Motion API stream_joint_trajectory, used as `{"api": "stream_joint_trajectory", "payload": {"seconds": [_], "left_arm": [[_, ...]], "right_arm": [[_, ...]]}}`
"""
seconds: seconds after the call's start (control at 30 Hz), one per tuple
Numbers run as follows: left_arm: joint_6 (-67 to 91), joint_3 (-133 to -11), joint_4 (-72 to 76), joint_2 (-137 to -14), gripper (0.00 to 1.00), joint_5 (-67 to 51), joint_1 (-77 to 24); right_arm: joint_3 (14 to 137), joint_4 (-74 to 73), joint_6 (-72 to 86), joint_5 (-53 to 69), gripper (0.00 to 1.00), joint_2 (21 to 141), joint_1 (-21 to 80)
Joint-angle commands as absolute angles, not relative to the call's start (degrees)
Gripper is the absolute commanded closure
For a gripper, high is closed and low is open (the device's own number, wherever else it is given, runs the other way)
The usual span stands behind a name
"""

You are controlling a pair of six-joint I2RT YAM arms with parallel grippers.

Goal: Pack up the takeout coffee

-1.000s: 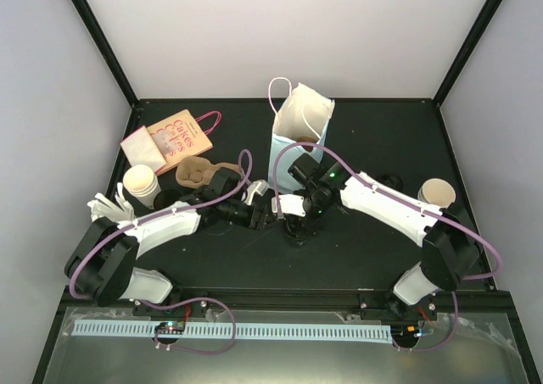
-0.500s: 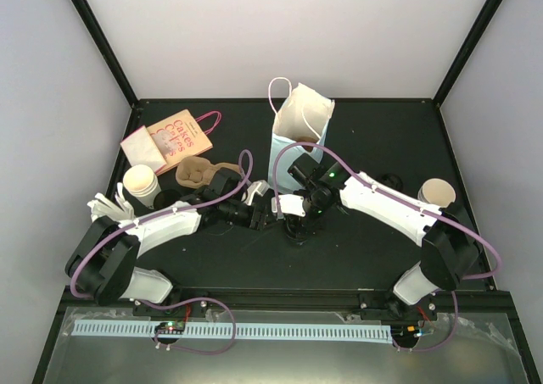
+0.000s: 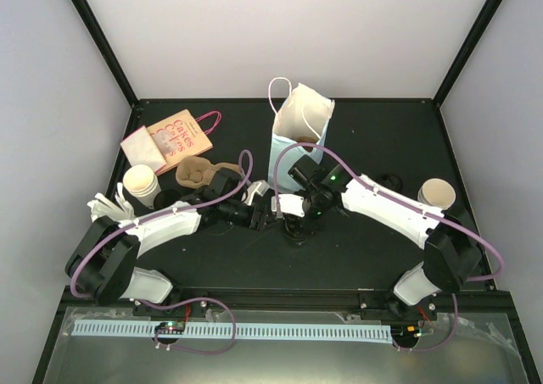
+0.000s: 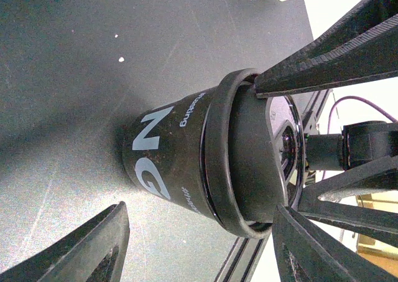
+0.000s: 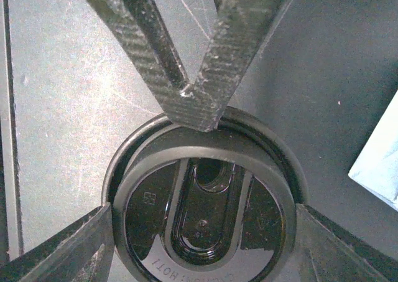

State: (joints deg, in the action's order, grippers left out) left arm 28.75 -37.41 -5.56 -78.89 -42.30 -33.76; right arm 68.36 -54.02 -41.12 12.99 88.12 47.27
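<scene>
Black takeout coffee cup (image 4: 168, 164) with a black lid (image 5: 205, 232) stands mid-worktop (image 3: 382, 147), nearer the front edge. The left gripper (image 4: 200, 210) has its fingers spread wide beside the cup, one fingertip at the lid's rim. The right gripper (image 5: 202, 210) reaches down with fingers flanking the lid's rim; whether they clamp it cannot be told.

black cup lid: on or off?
On. The lid sits over the rim of the cup, sip hole up, in both wrist views. Whether it is snapped fully down: cannot tell.
</scene>
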Motion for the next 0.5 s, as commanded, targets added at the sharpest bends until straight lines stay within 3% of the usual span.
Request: {"api": "stream_joint_trajectory", "payload": {"seconds": [0.0,0.47], "left_arm": [[28.7,-39.2,-5.1,-79.7,0.35,-43.3,-33.5],[28.8,-39.2,-5.2,-79.3,0.35,-42.9,-33.6]], "right_arm": [[67.2,-52.5,-38.1,13.3,0.26,86.4,47.8],[62.9,-46.8,-27.4,11.3,0.27,81.2,49.1]]}}
